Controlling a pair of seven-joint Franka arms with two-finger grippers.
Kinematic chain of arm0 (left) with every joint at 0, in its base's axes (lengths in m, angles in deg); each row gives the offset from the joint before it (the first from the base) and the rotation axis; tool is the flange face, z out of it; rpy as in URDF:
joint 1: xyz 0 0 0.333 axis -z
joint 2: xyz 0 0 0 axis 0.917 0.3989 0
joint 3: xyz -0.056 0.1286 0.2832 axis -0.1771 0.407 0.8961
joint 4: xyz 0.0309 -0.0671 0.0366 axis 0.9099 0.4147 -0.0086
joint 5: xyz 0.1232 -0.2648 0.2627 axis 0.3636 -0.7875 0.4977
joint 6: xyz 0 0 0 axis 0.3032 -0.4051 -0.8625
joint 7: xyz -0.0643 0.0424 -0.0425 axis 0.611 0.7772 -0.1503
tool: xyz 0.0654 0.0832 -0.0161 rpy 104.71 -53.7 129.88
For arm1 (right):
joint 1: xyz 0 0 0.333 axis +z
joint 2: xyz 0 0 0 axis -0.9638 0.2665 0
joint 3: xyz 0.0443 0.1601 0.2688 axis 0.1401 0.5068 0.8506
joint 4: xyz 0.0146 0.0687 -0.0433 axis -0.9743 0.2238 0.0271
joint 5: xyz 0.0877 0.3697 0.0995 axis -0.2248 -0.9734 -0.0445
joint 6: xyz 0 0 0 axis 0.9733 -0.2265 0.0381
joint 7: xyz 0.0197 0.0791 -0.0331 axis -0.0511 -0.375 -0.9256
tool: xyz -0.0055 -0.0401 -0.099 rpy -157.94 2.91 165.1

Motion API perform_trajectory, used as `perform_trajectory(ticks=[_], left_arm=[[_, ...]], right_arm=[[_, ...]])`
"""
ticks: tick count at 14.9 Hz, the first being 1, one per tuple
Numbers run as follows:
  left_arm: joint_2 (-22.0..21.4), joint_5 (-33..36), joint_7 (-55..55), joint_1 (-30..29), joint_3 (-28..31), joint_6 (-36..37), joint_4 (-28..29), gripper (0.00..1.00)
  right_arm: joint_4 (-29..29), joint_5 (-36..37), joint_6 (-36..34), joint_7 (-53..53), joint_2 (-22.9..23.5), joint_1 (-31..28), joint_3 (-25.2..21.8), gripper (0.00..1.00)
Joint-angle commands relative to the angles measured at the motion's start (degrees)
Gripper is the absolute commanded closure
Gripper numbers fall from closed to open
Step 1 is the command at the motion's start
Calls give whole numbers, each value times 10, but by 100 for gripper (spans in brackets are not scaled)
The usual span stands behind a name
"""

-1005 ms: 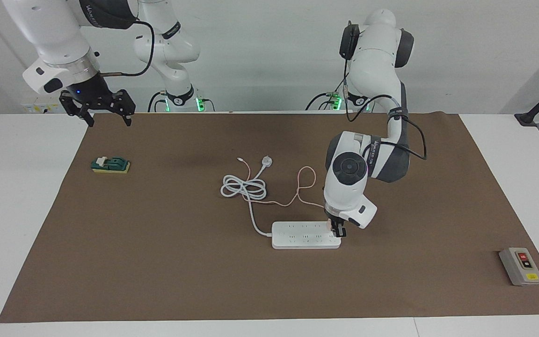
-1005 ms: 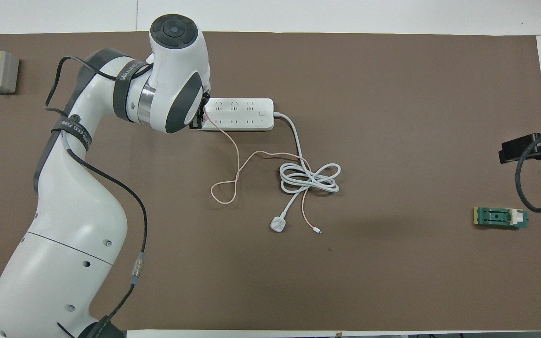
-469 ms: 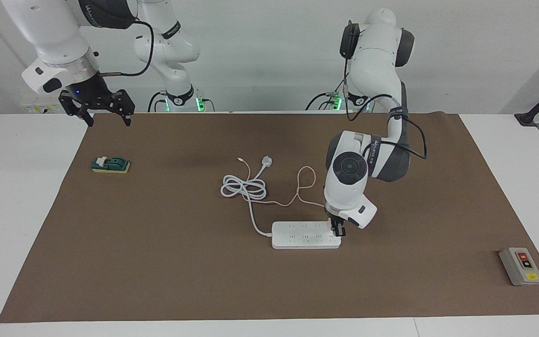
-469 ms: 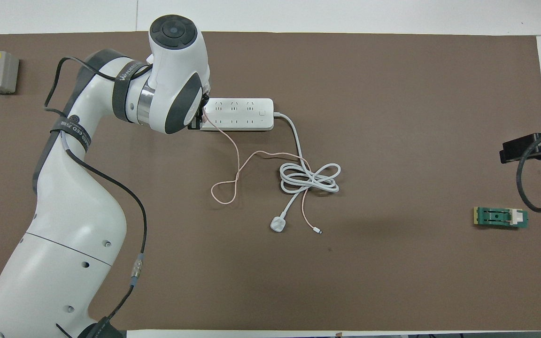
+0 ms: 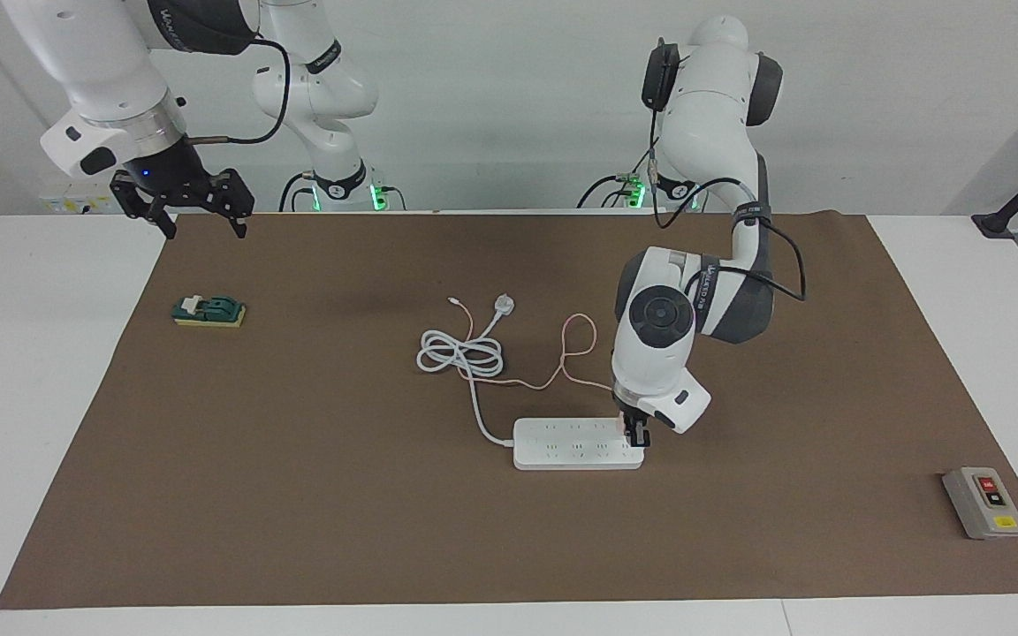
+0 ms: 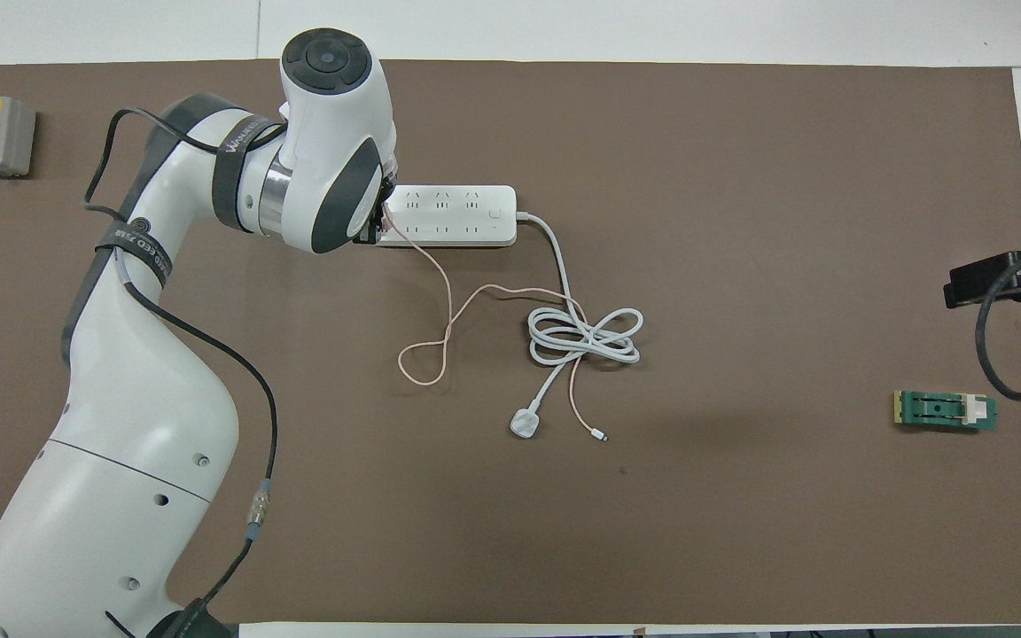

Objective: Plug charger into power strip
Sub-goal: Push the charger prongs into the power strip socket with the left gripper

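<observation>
On the brown mat that covers the bench (image 5: 49, 353), the power strip (image 5: 562, 444) lies flat near the middle, with its thick white cord (image 5: 460, 353) coiled nearer to the robots. At the strip's end toward the left arm, the left tool (image 5: 635, 430) points down and is closed on the charger (image 5: 623, 426), a small pale-pink cube that sits at the last sockets of the strip. Whether its prongs are fully in cannot be seen, because the tool covers them. The thin pink cable (image 6: 440, 319) of the charger runs from there in loose loops over the mat, toward the robots.

The charger looks light and hard, with smooth sides, so it could twist or slip between the fingers if the push meets resistance. A hold on two flat opposite sides, low on the body and clear of the prongs, seems the safest. The cable is soft and gives little pull. The strip is also light and nothing holds it down, so a slanted push may slide or tip it; a straight push downward is better.

The right tool (image 5: 198, 201) waits in the air with its fingers wide apart, holding nothing, over the edge of the mat at the right arm's end, not far from a small green part (image 5: 208, 311).
</observation>
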Motion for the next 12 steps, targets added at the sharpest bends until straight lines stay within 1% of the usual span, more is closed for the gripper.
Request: perform_trajectory(ticks=[1,12], left_arm=[[-17,-7,11,2,3,-25,37,100],[-32,-7,13,3,3,-34,74,100]], right_arm=[[6,2,4,-13,-9,-9,4,0],[6,2,5,-13,-9,-9,4,0]])
